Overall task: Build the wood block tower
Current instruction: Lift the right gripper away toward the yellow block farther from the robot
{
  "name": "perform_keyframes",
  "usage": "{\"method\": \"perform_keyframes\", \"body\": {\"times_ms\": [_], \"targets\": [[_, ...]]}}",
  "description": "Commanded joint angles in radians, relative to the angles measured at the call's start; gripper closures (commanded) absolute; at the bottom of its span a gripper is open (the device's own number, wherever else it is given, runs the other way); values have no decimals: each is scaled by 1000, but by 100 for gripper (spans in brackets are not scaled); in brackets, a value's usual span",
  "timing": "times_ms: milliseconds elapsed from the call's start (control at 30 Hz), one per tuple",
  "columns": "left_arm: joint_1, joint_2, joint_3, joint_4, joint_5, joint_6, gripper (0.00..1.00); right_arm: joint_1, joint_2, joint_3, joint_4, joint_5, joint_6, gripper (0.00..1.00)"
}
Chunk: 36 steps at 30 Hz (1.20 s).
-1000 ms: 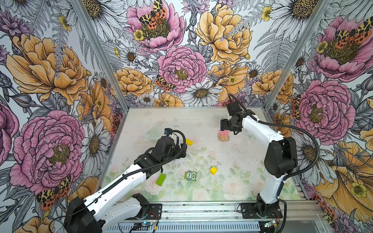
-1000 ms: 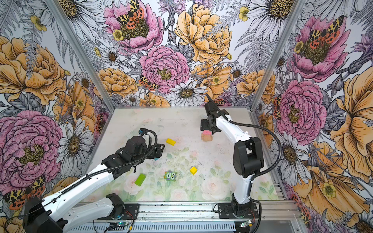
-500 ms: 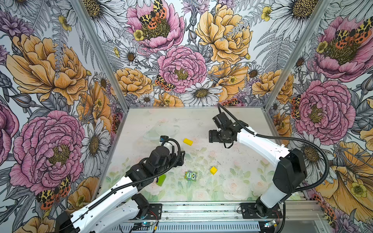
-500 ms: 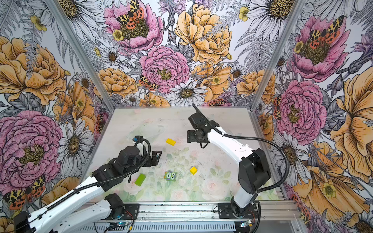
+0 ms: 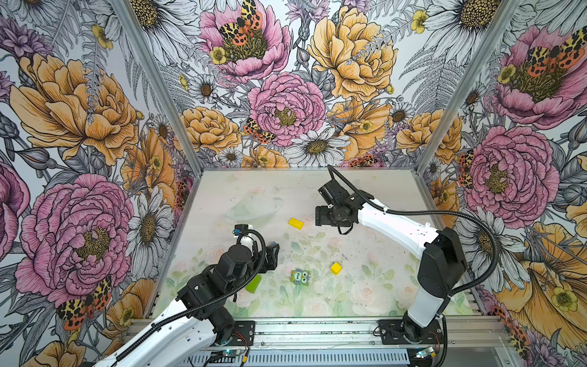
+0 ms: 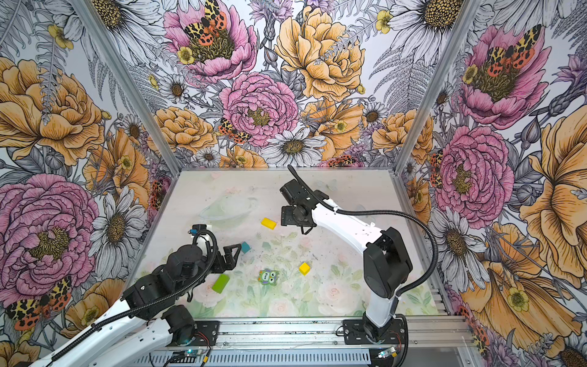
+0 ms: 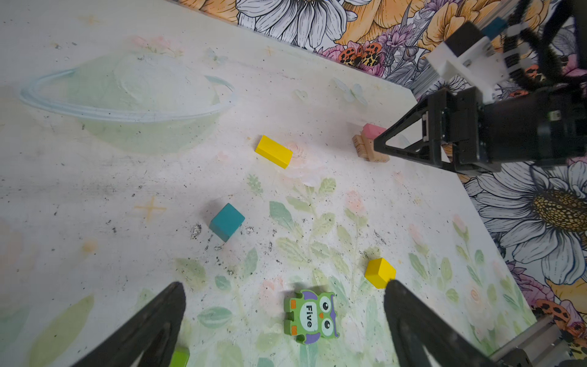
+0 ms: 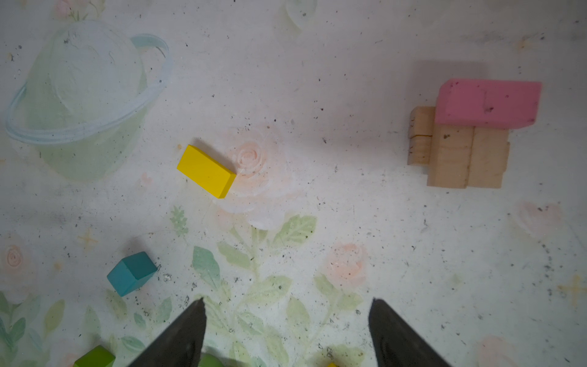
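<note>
Right wrist view shows the tower [image 8: 476, 143] whole, tan bars [image 8: 451, 162] with a pink block [image 8: 489, 101] on top at one end; in both top views the right arm's wrist [image 5: 341, 206], just right of centre, covers it. The yellow bar [image 5: 295, 223] lies just left of the right gripper [image 5: 319, 216], long axis roughly left to right, far nearer this arm than the left, and those jaws stand well apart on nothing. The left gripper [image 7: 283, 283], spread fully and empty, hangs lower left beside the teal cube [image 6: 245, 247].
</note>
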Motion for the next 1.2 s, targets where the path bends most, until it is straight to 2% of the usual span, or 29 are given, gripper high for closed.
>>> {"method": "perform_keyframes", "body": {"times_ms": [0,333,533,800,933,1167], "targets": [[-6,9,1,-17,-21,-14,1,6,14,37,13,29,9,17],[-4,42,22,-19,-42,7,1,6,52,70,14,20,-10,17],[-2,53,29,-19,-60,18,1,25,95,95,19,18,22,17],[1,22,-1,-30,-59,15,1,82,242,197,28,28,114,15],[3,-5,-13,-29,-56,4,1,101,320,274,29,69,180,8],[4,-17,-13,-28,-61,7,1,119,420,370,29,117,295,4]]}}
